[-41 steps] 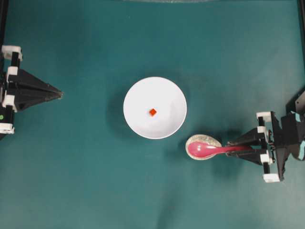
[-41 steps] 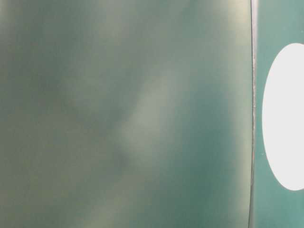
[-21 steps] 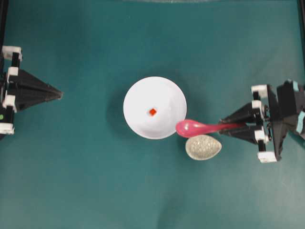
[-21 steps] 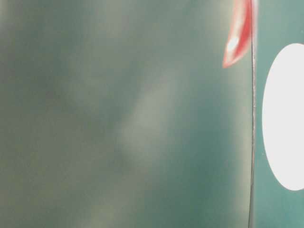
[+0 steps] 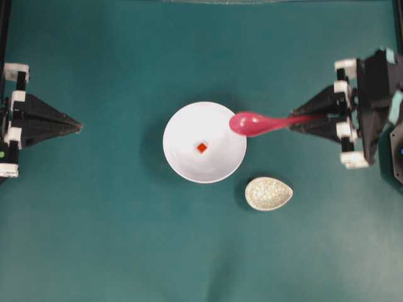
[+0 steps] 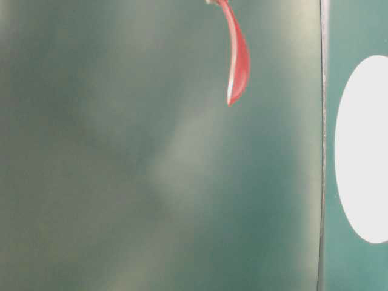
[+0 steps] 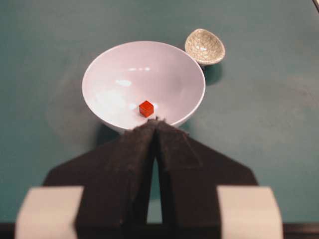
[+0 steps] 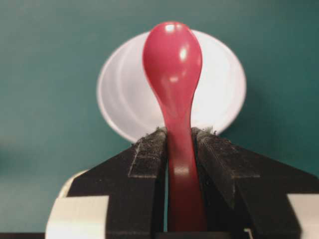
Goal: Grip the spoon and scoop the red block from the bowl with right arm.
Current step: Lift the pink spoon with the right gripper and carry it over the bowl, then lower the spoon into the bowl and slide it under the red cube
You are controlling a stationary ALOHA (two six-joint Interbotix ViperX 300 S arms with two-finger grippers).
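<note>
The white bowl [image 5: 204,143] sits mid-table with the tiny red block [image 5: 201,148] on its bottom; both also show in the left wrist view, the bowl [image 7: 99,74] and the block [image 7: 146,108]. My right gripper [image 5: 295,121] is shut on the handle of the pink-red spoon [image 5: 247,124], held in the air with its scoop over the bowl's right rim. In the right wrist view the spoon [image 8: 173,59] sticks out between the fingers [image 8: 149,149], over the bowl [image 8: 124,94]. My left gripper [image 5: 79,126] is shut and empty at the far left.
A small speckled beige dish [image 5: 269,193] lies right of and below the bowl, also in the left wrist view [image 7: 205,46]. The table-level view is blurred; the spoon [image 6: 237,60] hangs at its top. Green table surface lies all around.
My right gripper lifted the spoon off the speckled dish and carried it up the overhead view, so the scoop now hangs over the bowl's right rim. The left arm has not moved.
</note>
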